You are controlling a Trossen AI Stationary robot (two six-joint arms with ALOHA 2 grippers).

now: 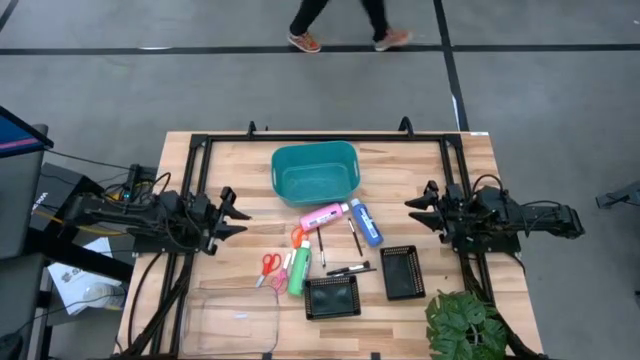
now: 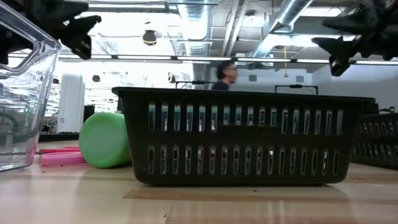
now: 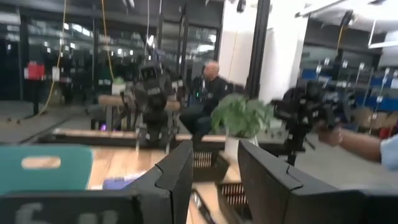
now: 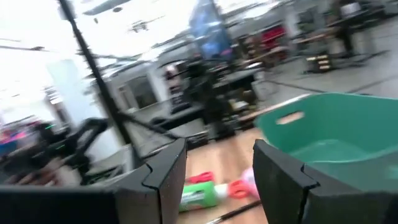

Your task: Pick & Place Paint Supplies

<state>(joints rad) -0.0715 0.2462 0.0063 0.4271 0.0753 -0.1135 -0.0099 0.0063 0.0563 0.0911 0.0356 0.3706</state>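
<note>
Near the table's middle lie a pink bottle [image 1: 323, 215], a blue bottle [image 1: 366, 222] and a green bottle [image 1: 299, 270], each on its side. Thin dark brushes [image 1: 354, 237] lie flat between them. Red-handled scissors [image 1: 268, 266] and orange-handled scissors [image 1: 297, 237] lie to their left. The green bottle [image 2: 104, 139] also shows in the low view. My left gripper [image 1: 232, 213] [image 3: 214, 180] hovers open above the table's left side. Above the right side, my right gripper [image 1: 418, 213] [image 4: 219, 180] is open too. Both point toward the middle, with nothing between their fingers.
A teal basket [image 1: 315, 172] stands at the far middle. Two black mesh trays [image 1: 332, 297] [image 1: 402, 272] sit near the front, a clear plastic container [image 1: 232, 320] at the front left, a potted plant [image 1: 465, 325] at the front right. A person [image 1: 345, 30] walks beyond the table.
</note>
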